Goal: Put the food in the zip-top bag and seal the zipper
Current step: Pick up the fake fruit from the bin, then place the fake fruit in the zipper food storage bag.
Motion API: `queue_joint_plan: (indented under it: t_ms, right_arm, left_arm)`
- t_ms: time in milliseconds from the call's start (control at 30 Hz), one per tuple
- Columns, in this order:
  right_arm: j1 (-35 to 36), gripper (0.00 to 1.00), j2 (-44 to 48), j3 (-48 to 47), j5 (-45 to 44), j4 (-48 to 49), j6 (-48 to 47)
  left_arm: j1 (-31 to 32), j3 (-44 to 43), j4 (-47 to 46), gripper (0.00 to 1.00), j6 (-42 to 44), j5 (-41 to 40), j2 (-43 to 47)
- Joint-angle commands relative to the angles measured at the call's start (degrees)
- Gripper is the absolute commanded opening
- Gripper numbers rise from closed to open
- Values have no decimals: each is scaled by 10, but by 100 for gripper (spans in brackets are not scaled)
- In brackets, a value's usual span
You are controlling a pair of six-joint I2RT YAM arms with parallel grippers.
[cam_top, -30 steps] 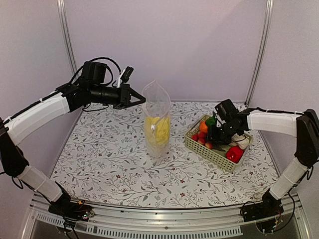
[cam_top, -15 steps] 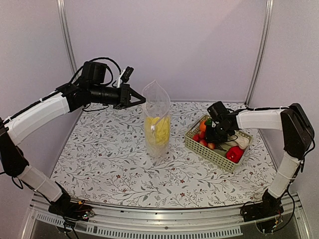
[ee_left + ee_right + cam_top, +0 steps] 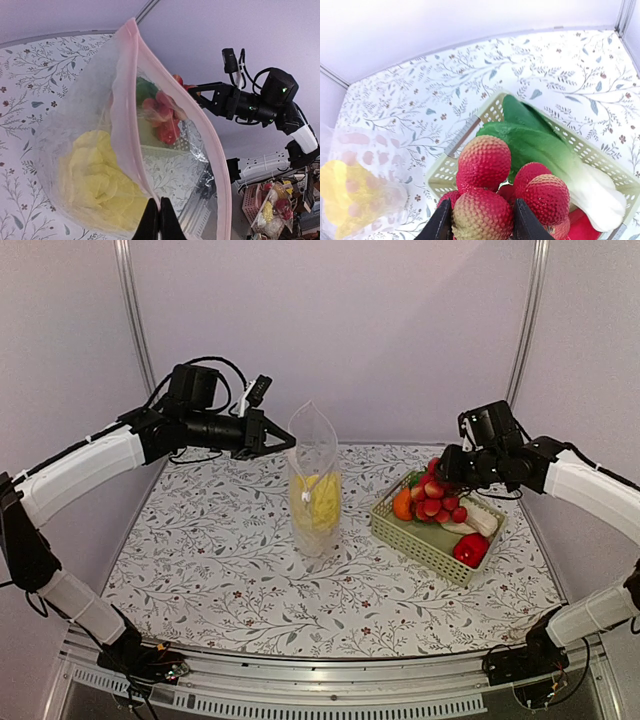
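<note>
Top external view: right jaws pinch the cluster of small red-pink fruits (image 3: 437, 502) from above, over the basket (image 3: 425, 543); the zip-top bag (image 3: 313, 440) stands well apart to its left. Left jaws, pressed together on the bag's rim, hold it upright on the surface (image 3: 220, 570), mouth up, napa cabbage (image 3: 318, 502) inside, so the carry looks leftward.
</note>
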State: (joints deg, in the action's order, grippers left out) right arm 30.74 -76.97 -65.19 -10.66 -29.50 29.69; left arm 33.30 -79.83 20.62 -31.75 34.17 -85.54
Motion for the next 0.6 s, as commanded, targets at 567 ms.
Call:
queue_joint_plan:
  t_ms: [567]
  right_arm:
    - [56, 12, 102, -181, 159, 72, 19]
  left_arm:
    - [16, -34, -37, 0, -22, 24, -34]
